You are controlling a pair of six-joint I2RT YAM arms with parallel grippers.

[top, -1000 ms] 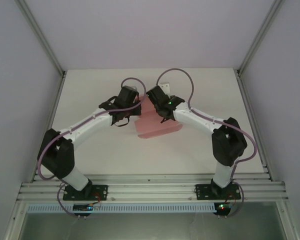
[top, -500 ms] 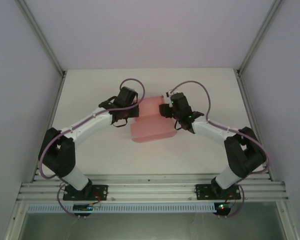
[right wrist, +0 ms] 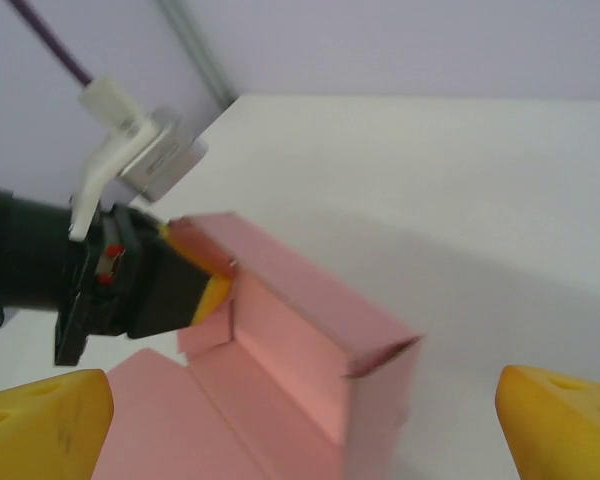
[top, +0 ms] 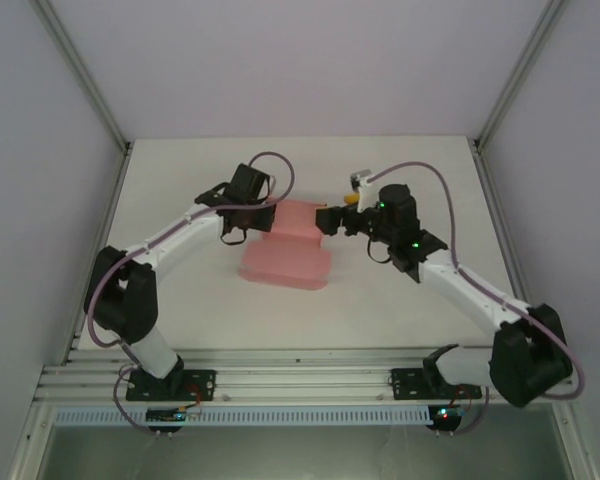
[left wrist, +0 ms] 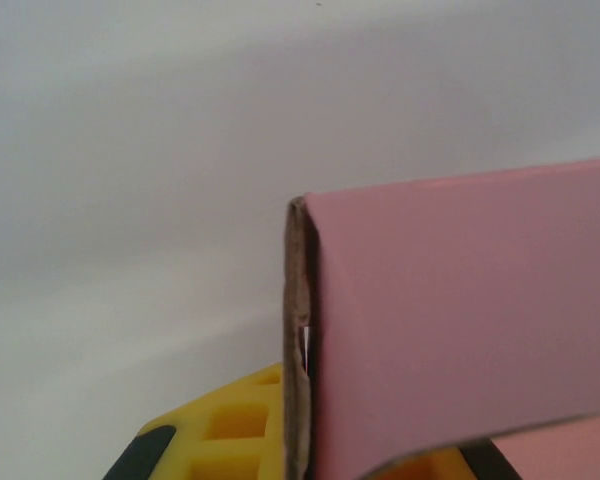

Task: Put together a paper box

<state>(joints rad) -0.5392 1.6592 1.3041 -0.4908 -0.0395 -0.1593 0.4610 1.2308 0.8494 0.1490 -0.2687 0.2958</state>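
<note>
Left pincer point(top: 264, 214) pinches the far-left wall of the paper box point(top: 288, 258), mid-counter point(top: 180, 180). Right pincer point(top: 329, 218) gapes wide, empty, just beside the raised right wall; it should close there squarely and gently, since thin card creases.

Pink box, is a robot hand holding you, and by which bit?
Yes. The left gripper pinches the pink paper box by the left end of its raised wall. The right gripper is open, holding nothing.
</note>
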